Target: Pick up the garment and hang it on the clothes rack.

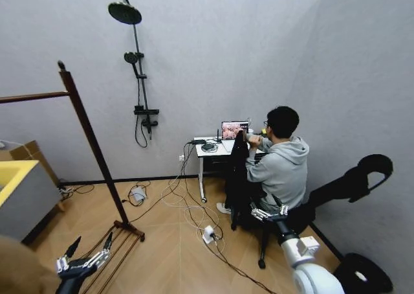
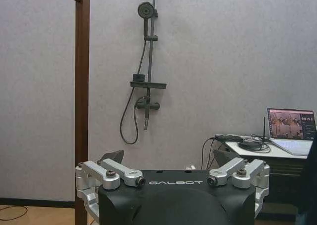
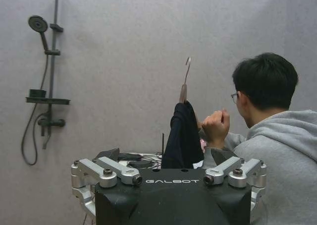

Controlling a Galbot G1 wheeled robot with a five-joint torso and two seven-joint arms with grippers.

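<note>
The garment (image 1: 238, 172) is a black jacket on a hanger, held up by a seated person in a grey hoodie next to a small desk. In the right wrist view the garment (image 3: 184, 136) hangs straight ahead, the person's hand just beside it and the hanger hook above. My right gripper (image 1: 266, 211) is open, low and short of the garment, touching nothing. The clothes rack (image 1: 90, 145) stands at the left with its dark wooden post and top bar. My left gripper (image 1: 90, 243) is open and empty near the rack's foot. The rack post (image 2: 81, 86) rises ahead of it.
A black shower pole (image 1: 139, 74) is fixed to the back wall. The white desk (image 1: 213, 150) carries a laptop (image 1: 234, 129). Cables and a power strip (image 1: 208, 233) lie on the wooden floor. A yellow-topped cabinet (image 1: 19, 190) stands at the far left.
</note>
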